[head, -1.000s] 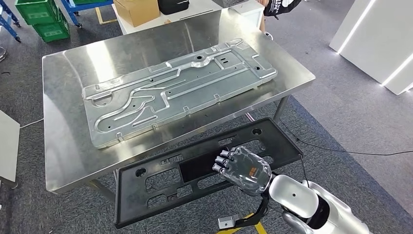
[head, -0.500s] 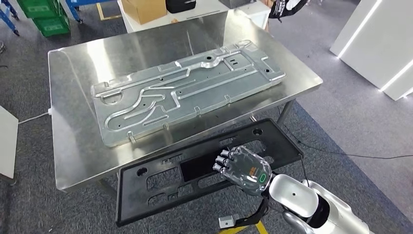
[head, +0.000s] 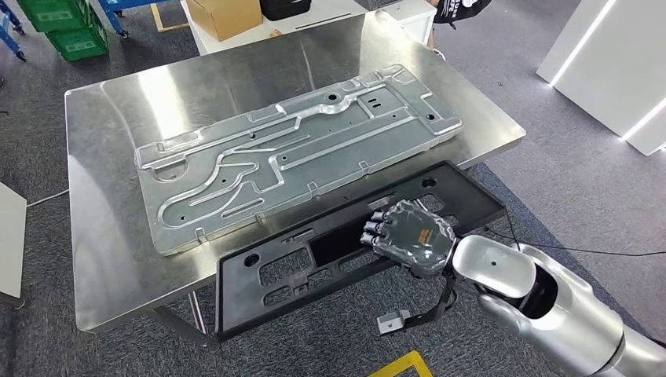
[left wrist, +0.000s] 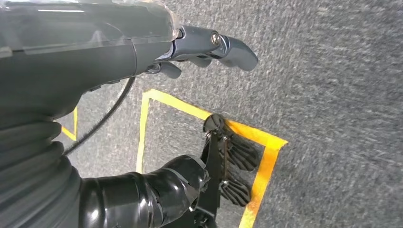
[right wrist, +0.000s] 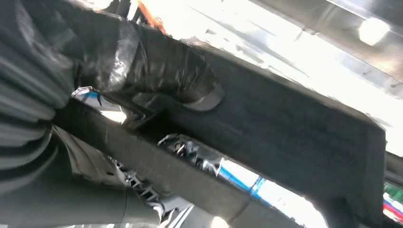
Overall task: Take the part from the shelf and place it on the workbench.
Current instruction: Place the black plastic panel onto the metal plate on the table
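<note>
My right hand (head: 408, 236) grips a long black plastic part (head: 330, 255), a flat frame with several rectangular cut-outs and round holes, with my fingers (head: 375, 230) curled over a bar near its middle. In the right wrist view my thumb (right wrist: 157, 66) presses against the dark bar of the part (right wrist: 285, 137) from the other side. The part is held roughly level in the air at the near right edge of the surface (head: 102, 259), a shiny steel table; its far long edge overlaps that edge, though I cannot tell whether it touches the steel. Its near left corner hangs out over the grey carpeted floor (head: 581, 181). On the surface lies a large silver stamped metal panel (head: 290, 149) with raised channels, running from near left to far right and taking up most of the middle. My silver right arm (head: 550, 302) comes in from the near right. In the left wrist view my left hand (left wrist: 142, 42) hangs over the carpet (left wrist: 332, 71) holding nothing, fingers loosely apart, above a yellow taped outline (left wrist: 266, 156). Beyond the far edge of the surface sit a cardboard box (head: 222, 16) and green crates (head: 59, 27), and white panels (head: 620, 71) stand at the far right.
</note>
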`<state>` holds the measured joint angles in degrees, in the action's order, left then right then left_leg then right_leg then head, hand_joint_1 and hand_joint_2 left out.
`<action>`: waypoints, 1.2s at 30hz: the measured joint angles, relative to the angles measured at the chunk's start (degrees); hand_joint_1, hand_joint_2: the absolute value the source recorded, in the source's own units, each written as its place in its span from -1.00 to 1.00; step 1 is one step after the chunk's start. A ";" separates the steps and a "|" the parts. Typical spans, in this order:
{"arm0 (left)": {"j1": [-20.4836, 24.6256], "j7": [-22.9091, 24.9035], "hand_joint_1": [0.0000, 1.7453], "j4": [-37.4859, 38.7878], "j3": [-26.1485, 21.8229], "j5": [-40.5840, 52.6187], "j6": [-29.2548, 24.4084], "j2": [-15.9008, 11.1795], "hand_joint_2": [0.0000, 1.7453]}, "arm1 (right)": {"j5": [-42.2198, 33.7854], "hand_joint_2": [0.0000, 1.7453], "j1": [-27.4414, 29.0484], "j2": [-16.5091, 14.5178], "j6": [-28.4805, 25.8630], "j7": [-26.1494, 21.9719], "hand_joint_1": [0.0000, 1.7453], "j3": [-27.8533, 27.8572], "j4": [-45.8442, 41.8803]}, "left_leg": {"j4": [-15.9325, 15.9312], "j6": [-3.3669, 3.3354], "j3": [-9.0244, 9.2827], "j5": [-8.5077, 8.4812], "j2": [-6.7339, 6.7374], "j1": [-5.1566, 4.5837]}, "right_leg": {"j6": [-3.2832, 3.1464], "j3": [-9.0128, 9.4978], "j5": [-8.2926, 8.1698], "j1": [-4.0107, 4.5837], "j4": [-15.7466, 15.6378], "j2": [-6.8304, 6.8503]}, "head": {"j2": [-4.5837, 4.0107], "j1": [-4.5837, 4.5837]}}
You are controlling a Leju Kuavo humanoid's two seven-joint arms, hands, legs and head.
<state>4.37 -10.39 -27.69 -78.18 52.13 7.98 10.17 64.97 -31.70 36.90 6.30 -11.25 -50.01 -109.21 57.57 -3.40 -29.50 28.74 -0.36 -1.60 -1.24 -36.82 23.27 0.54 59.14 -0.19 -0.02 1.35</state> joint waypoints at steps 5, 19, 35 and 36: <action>0.05 0.14 -1.00 0.28 0.00 -0.02 -0.37 -0.85 1.00 | -2.99 1.00 -4.42 1.11 2.40 -1.45 1.00 -1.42 0.61 | -0.57 0.04 0.23 0.52 0.00 0.01 | 0.09 0.03 0.54 -0.03 0.00 -0.01 | -0.01 -0.01; 0.03 0.62 -1.00 2.92 -0.32 -1.25 -1.11 -2.91 1.00 | -12.09 1.00 -23.74 2.91 7.87 -4.90 1.00 -13.69 3.34 | -0.66 0.46 0.26 0.35 -0.01 0.03 | -0.12 0.19 0.47 0.01 0.11 0.01 | 0.00 0.00; 0.01 0.63 -1.00 3.58 -0.67 -1.74 -1.29 -3.29 1.00 | -15.21 1.00 -28.78 3.53 7.40 -4.21 1.00 -18.43 4.35 | -0.63 0.45 0.34 0.36 -0.01 -0.09 | -0.11 0.25 0.46 -0.12 0.08 0.02 | 0.00 0.00; 0.01 0.62 -1.00 3.58 -0.71 -1.87 -1.34 -3.30 1.00 | -15.51 1.00 -29.53 3.68 7.34 -4.13 1.00 -18.82 4.36 | -0.63 0.45 0.34 0.36 -0.01 -0.09 | -0.11 0.26 0.46 -0.13 0.08 0.02 | 0.00 0.00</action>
<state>4.38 -9.77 -24.11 -78.89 50.27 6.64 6.87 49.46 -61.23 40.58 13.64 -15.38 -68.84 -104.85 56.94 -2.94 -29.16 29.10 -0.37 -1.70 -1.35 -36.57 23.74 0.41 59.22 -0.17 -0.02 1.36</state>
